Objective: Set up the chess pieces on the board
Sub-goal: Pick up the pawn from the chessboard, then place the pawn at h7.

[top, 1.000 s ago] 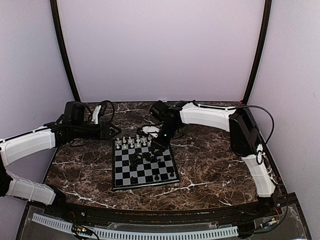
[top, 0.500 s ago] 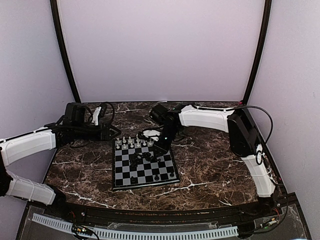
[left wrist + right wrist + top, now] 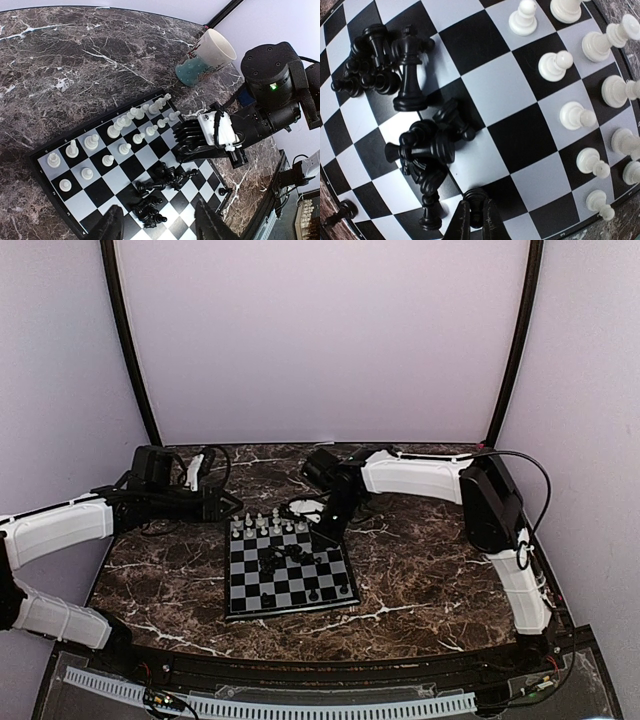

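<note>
Beside the black heap (image 3: 425, 150), pinching one black piece (image 3: 476, 199) in the right gripper (image 3: 475, 220), likely for standing upright. Holding left gripper (image 3: 160, 216) spread, clear

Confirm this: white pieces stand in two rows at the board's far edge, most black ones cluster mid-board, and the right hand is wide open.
Wrong on the hand: the right wrist view shows the right hand shut, not wide open. The rest holds.

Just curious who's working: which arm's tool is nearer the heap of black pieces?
Right. The right tool sits right beside the heap of black pieces; the left tool hangs off the far left corner of the board.
</note>
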You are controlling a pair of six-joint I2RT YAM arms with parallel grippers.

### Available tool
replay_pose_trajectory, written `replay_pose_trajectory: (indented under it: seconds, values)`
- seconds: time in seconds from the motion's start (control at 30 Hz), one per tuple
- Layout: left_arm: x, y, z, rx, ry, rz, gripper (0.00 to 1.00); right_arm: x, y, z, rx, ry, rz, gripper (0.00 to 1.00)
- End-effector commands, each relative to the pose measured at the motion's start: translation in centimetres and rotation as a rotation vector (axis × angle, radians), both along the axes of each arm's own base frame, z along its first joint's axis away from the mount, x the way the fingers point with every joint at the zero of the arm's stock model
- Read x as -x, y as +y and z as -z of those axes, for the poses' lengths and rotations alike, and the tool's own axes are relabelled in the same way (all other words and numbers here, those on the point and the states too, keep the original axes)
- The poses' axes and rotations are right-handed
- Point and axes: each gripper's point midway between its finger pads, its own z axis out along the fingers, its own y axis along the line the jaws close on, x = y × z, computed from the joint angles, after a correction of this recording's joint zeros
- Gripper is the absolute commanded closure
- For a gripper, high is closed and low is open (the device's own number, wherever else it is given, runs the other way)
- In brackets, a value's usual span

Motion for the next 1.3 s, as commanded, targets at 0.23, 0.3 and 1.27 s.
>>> replay_pose_trajectory:
  seconds: [0.23,0.3,1.27]
  values:
    - [-0.4,-0.7,-0.8,0.024,0.0,0.015,0.49,2.3,-4.5,-5.0,-0.046,-0.053,-0.042,0.93]
    - [-0.4,-0.8,-0.7,0.025,0.004,0.016,0.49,3.3,-5.0,-4.6,-0.039,-0.033,-0.055,0.93]
    - [-0.4,-1.2,-0.1,0.032,0.032,0.03,0.49,7.0,-5.1,0.9,0.159,-0.016,-0.188,0.91]
